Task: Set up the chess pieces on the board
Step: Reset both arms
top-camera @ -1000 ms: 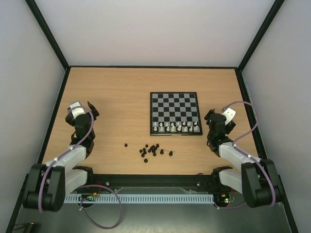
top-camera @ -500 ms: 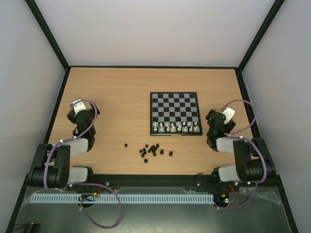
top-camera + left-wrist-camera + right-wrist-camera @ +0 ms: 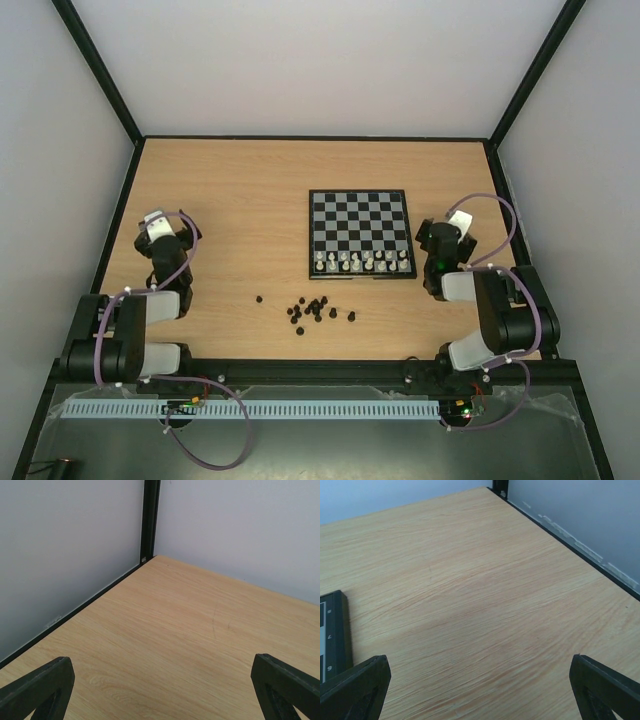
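Note:
The board lies right of the table's middle. Several white chess pieces stand in rows along its near edge. My left gripper is out over the table at the left side, open and empty, far from the board; its fingertips frame bare wood. My right gripper is just right of the board's near right corner, open and empty. In the right wrist view the board's dark edge shows at the left, with a fingertip at the lower right.
Several tiny black pieces lie scattered on the wood in front of the board, one apart to the left. Black frame posts and white walls enclose the table.
Both arms have stayed out over the table. The left gripper drew slightly down and in; the right gripper shifted a little toward the board's corner. The pieces have not moved.

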Motion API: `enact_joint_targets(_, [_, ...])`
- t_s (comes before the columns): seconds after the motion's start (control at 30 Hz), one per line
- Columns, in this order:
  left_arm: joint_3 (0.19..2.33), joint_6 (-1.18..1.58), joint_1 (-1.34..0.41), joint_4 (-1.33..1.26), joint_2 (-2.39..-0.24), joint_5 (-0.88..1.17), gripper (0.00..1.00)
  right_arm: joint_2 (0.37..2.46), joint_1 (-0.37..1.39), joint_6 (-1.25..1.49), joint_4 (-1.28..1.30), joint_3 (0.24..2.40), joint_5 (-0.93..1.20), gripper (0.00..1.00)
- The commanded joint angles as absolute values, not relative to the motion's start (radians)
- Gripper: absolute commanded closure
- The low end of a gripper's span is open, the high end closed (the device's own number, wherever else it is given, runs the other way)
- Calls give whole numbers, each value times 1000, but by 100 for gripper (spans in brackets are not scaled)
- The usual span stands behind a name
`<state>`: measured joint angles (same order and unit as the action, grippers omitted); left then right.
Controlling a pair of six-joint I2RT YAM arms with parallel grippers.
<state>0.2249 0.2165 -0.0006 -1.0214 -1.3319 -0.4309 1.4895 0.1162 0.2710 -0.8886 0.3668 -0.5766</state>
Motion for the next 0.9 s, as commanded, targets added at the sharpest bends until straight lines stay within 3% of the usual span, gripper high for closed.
enact_joint_targets(0.0, [194, 224, 5, -1133, -1332, -411, 0, 1493, 111, 222, -979, 371, -528, 1])
enact_joint_targets(0.2, [168, 207, 0, -1168, -1320, -395, 1, 1413, 114, 129, -1182, 211, -363, 1])
enact_joint_targets(0.33, [145, 185, -8, -1207, -1309, -369, 1, 1511, 114, 134, -1369, 159, -361, 1])
enact_joint_targets(0.57, [173, 182, -12, -1217, -1367, -380, 0, 1509, 110, 134, -1310, 188, -343, 1])
enact_joint_targets(0.7, [295, 169, -6, -1080, -1453, -348, 0, 1513, 112, 129, -1324, 183, -338, 1])
enact_joint_targets(0.87, [274, 139, -10, -1142, -1469, -298, 1, 1514, 111, 129, -1313, 191, -336, 1])
